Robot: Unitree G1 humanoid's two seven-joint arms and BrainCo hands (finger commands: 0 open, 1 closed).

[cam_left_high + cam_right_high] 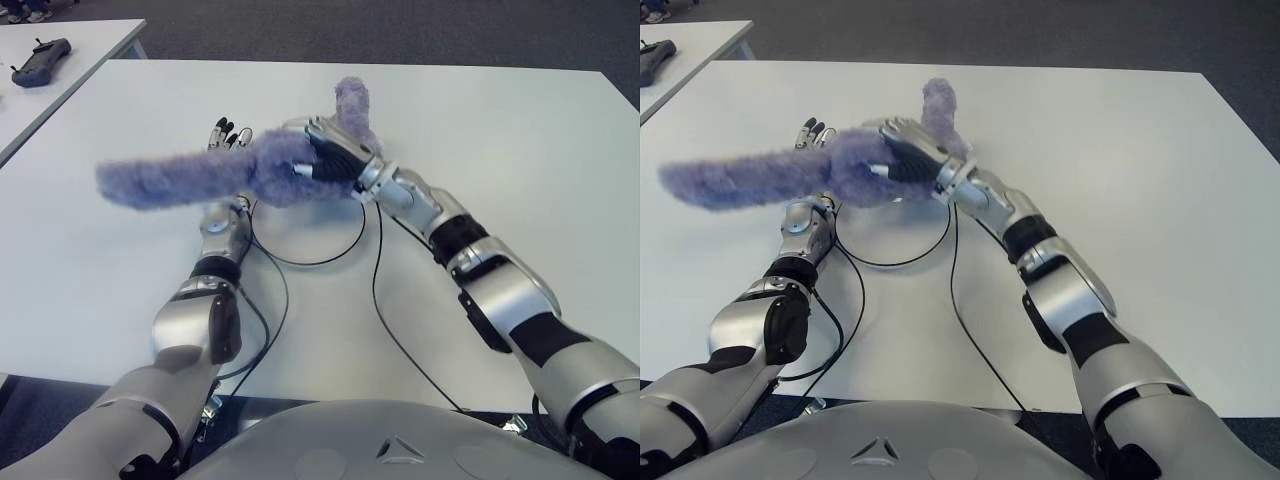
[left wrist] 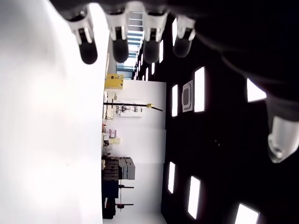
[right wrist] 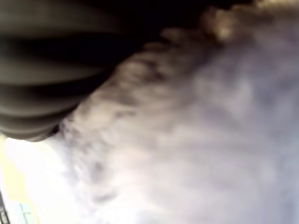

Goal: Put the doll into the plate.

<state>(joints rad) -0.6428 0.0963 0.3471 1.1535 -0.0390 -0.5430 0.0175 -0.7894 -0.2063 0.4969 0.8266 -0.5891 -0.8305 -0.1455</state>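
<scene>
A long, fuzzy purple doll (image 1: pixel 190 180) stretches across the middle of the white table (image 1: pixel 500 140), one end pointing left and a shorter part sticking up at the back. My right hand (image 1: pixel 328 160) is shut on its thick middle and holds it above the tabletop. Purple fur (image 3: pixel 187 140) fills the right wrist view. My left hand (image 1: pixel 226 134) shows just behind and under the doll, its fingers (image 2: pixel 117 42) straight and holding nothing. I cannot make out a plate in any view; the doll hides the table beneath it.
Black cables (image 1: pixel 300 258) loop over the table between my forearms. At the far left a second table carries a dark handheld controller (image 1: pixel 40 60). Dark floor lies beyond the table's far edge.
</scene>
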